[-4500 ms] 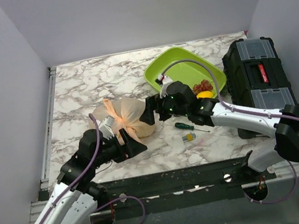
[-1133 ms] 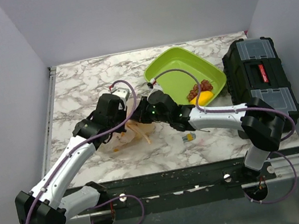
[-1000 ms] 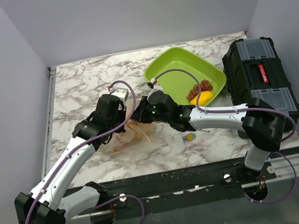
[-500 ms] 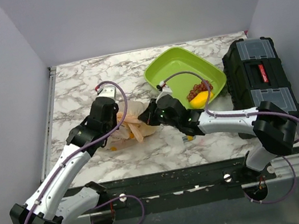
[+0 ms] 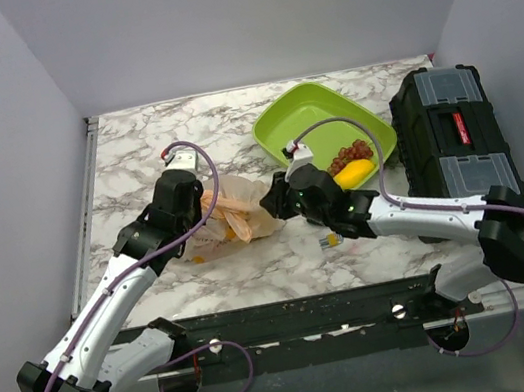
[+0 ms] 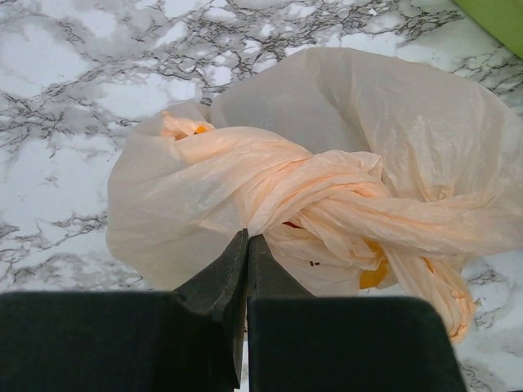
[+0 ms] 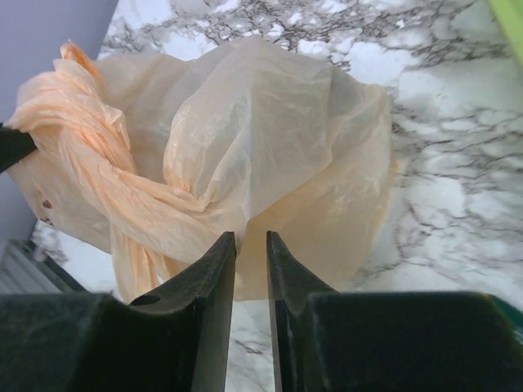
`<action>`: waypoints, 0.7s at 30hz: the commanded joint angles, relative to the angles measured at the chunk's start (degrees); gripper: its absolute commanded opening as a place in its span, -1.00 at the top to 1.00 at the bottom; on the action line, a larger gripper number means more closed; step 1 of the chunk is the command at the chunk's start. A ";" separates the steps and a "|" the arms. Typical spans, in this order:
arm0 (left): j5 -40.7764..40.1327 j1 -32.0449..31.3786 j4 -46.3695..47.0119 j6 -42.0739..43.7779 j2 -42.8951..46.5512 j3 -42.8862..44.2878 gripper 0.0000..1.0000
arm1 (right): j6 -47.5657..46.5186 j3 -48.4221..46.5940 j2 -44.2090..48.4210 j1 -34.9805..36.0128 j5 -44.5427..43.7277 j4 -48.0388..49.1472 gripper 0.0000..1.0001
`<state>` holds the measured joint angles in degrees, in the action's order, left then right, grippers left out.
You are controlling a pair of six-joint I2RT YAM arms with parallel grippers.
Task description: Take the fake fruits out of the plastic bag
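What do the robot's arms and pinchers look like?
The left arm and the right arm are both made of white tube-shaped links joined by chunky black joints. A thin purple cable loops along each one. The left gripper and the right gripper are black, each with two flat fingers that taper to a narrow tip.

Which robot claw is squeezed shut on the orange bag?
The left gripper: its fingers press together on the plastic bag, just below the twisted knot. The right gripper shows a narrow gap between its fingers.
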<state>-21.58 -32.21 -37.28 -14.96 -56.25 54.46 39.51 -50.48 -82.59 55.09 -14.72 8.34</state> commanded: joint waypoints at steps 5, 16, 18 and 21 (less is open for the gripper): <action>4.46 0.48 1.50 0.72 0.68 -0.33 1.00 | -16.09 -5.64 5.40 0.28 0.48 -5.20 0.06; 4.53 0.54 2.39 0.81 1.24 -1.06 1.00 | -17.95 -13.77 -5.68 0.28 18.98 0.98 -0.11; 4.57 0.57 2.47 0.74 1.17 -1.19 1.00 | -19.69 -17.01 -9.01 0.28 19.33 -1.71 -0.11; 5.10 0.57 2.50 0.81 0.88 -1.11 1.00 | -20.43 -17.77 -10.24 0.29 18.70 -0.87 -0.11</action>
<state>-18.17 -31.94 -36.01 -14.57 -55.83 53.95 22.09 -66.02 -91.09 55.09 0.40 7.97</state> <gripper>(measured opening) 0.003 0.554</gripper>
